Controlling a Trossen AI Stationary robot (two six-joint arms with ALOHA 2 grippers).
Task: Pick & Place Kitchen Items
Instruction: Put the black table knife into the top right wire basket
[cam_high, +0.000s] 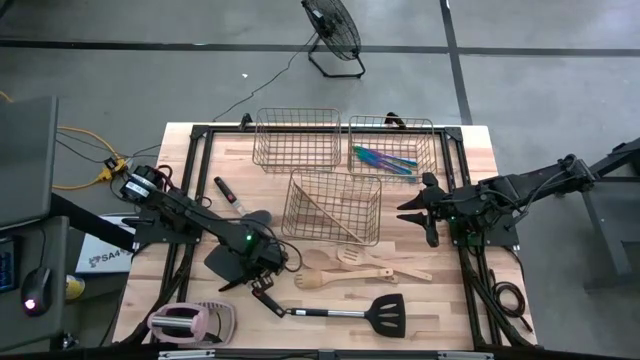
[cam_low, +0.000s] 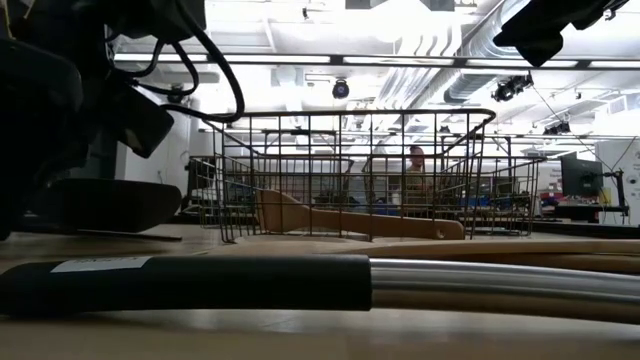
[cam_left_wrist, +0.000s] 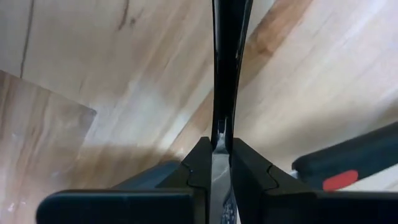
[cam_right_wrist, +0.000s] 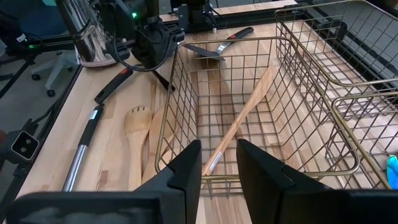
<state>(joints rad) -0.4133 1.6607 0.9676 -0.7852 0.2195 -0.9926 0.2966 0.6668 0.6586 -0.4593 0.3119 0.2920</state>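
My left gripper (cam_high: 258, 264) stands at the table's near left, shut on a black utensil (cam_high: 225, 265) whose broad head shows beside it. A second black spatula (cam_high: 250, 216) lies just beyond. Pale wooden spoons (cam_high: 350, 270) and a long spatula with a silver handle (cam_high: 340, 313) lie on the wood near the front. A wooden spatula (cam_right_wrist: 242, 112) leans inside the middle wire basket (cam_high: 332, 205). Iridescent pieces (cam_high: 385, 158) lie in the far right basket (cam_high: 392, 148). My right gripper (cam_right_wrist: 219, 149) hovers open at the right, beside the middle basket, with nothing between its fingers. My left gripper pinches the thin silver neck of the utensil (cam_left_wrist: 222, 127) between its two fingers (cam_left_wrist: 200, 162), coming steeply from above. The utensil shows edge-on and runs straight out from the fingertips over the wood. Whether its head touches the table I cannot tell.
A third wire basket (cam_high: 298, 138) stands at the far middle. A pink-and-white gadget (cam_high: 190, 322) sits at the near left corner. The white-labelled end of the long spatula's handle (cam_left_wrist: 348, 168) lies close to my left gripper. A floor fan (cam_high: 333, 30) stands beyond the table.
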